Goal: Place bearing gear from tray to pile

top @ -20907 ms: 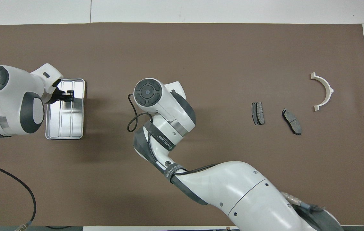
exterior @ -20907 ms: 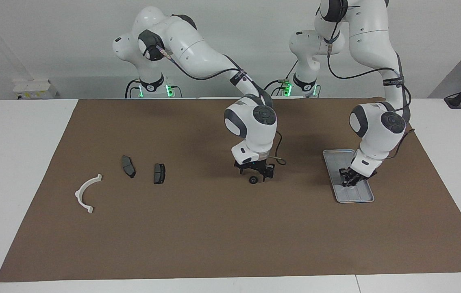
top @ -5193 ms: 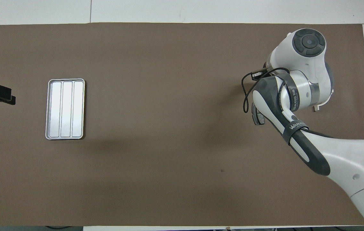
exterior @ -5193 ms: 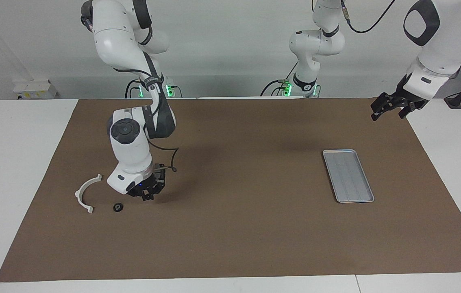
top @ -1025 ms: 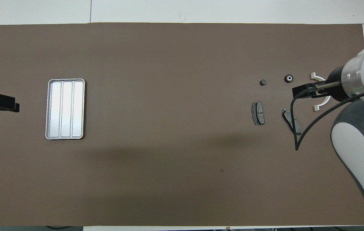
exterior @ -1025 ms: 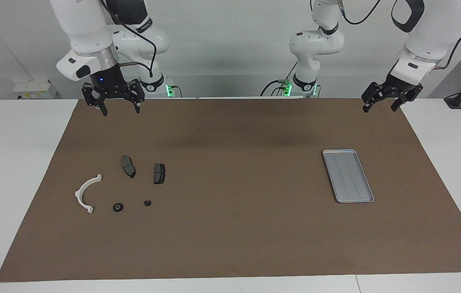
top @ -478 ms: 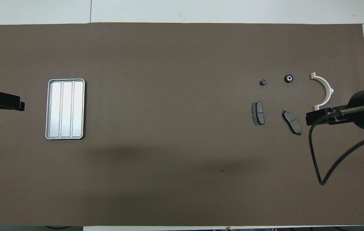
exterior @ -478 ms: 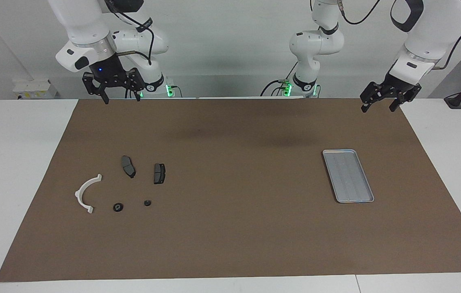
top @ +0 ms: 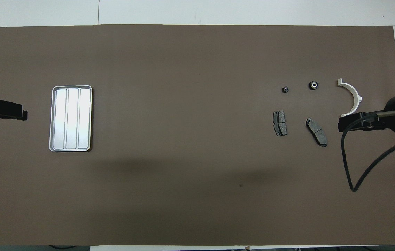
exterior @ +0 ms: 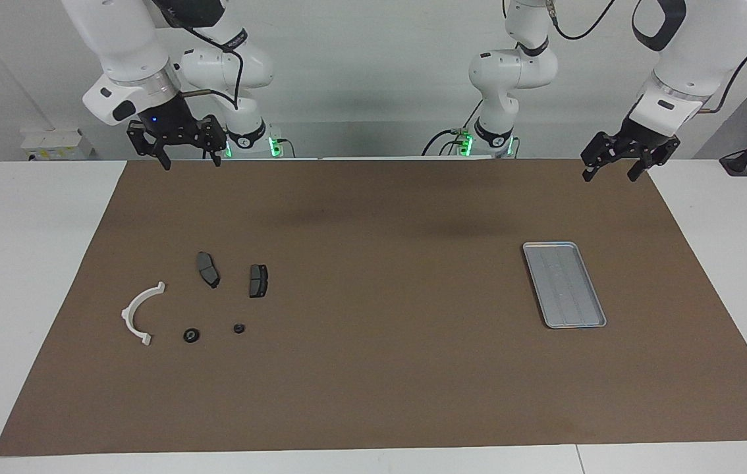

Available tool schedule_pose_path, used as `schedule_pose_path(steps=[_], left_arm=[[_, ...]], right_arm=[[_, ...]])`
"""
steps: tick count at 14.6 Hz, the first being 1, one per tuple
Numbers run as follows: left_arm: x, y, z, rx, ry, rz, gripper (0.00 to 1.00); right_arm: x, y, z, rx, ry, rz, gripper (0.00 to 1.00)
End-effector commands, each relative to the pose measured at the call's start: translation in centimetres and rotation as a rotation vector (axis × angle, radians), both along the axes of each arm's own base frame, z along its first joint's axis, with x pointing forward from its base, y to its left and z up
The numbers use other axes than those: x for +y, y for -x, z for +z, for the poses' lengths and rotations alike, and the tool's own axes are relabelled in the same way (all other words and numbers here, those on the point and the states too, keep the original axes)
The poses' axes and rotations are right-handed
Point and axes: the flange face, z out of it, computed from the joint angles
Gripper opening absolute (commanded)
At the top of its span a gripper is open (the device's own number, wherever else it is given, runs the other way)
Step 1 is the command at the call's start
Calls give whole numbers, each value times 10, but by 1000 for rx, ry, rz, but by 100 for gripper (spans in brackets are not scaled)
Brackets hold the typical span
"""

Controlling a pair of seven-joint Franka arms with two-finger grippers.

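The silver-grey tray [exterior: 564,284] lies empty on the brown mat toward the left arm's end; it also shows in the overhead view [top: 71,118]. The pile lies toward the right arm's end: a white half-ring bracket [exterior: 139,313], two dark brake-pad plates [exterior: 208,269] [exterior: 258,280], and two small black round parts, a larger one [exterior: 192,335] and a smaller one [exterior: 238,328], farther from the robots than the plates. My right gripper [exterior: 189,158] is open, empty and raised over the mat toward the right arm's end. My left gripper [exterior: 609,172] is open, empty and raised over the mat toward the left arm's end.
The brown mat [exterior: 380,368] covers most of the white table [exterior: 24,263]. The two arm bases stand at the robots' edge of the table. A black cable hangs from the right arm [top: 354,167] in the overhead view.
My right gripper has risen and moved far toward the right arm's end. The left gripper has risen and shifted a little to the side. The two small black round parts have joined the pile; the other things on the mat lie as before.
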Motion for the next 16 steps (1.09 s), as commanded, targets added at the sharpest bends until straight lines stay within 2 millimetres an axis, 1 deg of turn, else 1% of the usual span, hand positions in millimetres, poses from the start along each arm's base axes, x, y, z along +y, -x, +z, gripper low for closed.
schedule_pose_path(steps=[1, 2, 5, 11, 14, 16], left_arm=[[-1, 5, 3, -19, 14, -3, 100], [-1, 6, 4, -21, 14, -3, 100], [-1, 6, 3, -19, 14, 4, 100], [1, 6, 3, -18, 14, 6, 100], [1, 7, 1, -7, 13, 7, 100], [1, 7, 2, -8, 13, 7, 100]], right_arm=[[4, 0, 3, -19, 55, 41, 100], [7, 1, 3, -20, 80, 55, 100], [6, 1, 4, -23, 102, 57, 100], [8, 0, 4, -24, 97, 59, 100], [6, -1, 6, -40, 86, 49, 100], [1, -2, 6, -40, 84, 37, 100]])
